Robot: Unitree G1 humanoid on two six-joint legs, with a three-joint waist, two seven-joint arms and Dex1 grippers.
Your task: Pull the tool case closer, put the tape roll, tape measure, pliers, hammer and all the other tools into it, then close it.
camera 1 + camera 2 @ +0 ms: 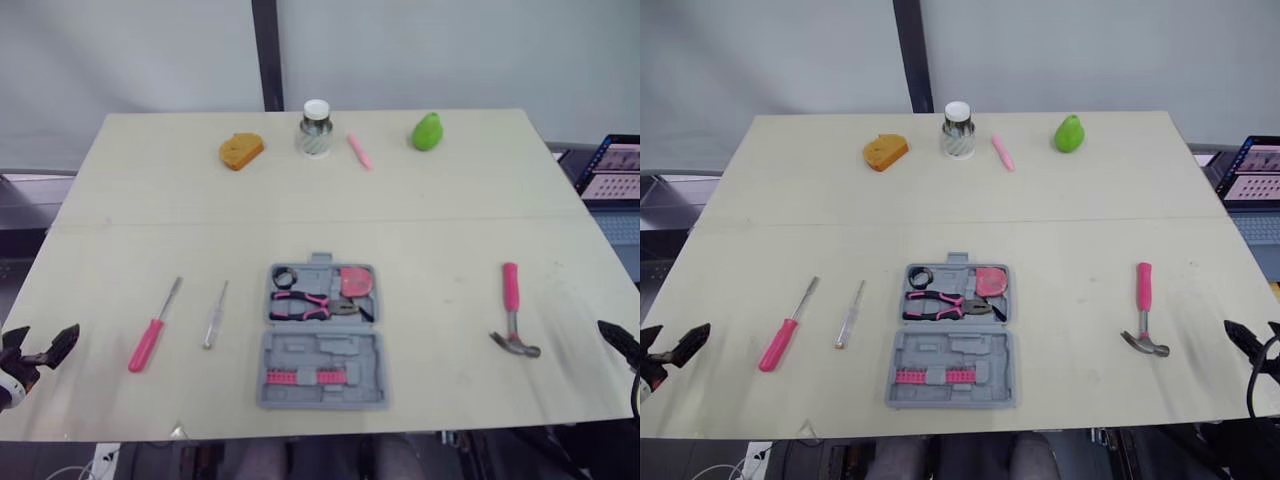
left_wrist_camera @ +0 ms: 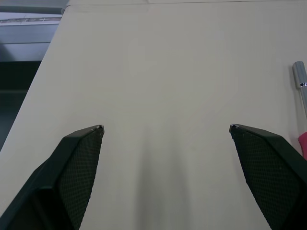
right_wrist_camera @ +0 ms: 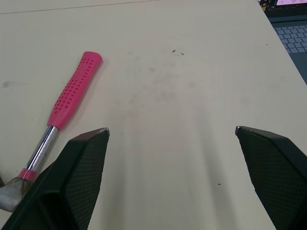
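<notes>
The grey tool case (image 1: pixel 322 335) lies open and flat on the pale table (image 1: pixel 450 230), its two halves one behind the other. The far half holds a black tape roll (image 1: pixel 283 277), pink-handled pliers (image 1: pixel 305 303) lying crosswise, and a pink tape measure (image 1: pixel 355 281); the near half holds a row of pink bits (image 1: pixel 305 376).

Right of the case, well apart, lies the hammer (image 1: pixel 514 312) with bare table between. Its long axis runs roughly along the case's side edges, pink handle away, steel head nearer.

Left of the case lie a small clear-handled screwdriver (image 1: pixel 215 315) and, farther out, a pink-handled screwdriver (image 1: pixel 153 327) — both with handles near and shafts pointing away.

Far behind the case stand an orange block (image 1: pixel 241 151), a white-lidded jar (image 1: pixel 315 128), a pink pen (image 1: pixel 359 151) and a green pear shape (image 1: pixel 428 131). The jar's label is too small to read.

The left gripper (image 2: pixel 166 128) hovers beyond the screwdrivers, fingers spread wide and empty. The right gripper (image 3: pixel 171 130), beyond the hammer, is likewise spread, holding nothing.
</notes>
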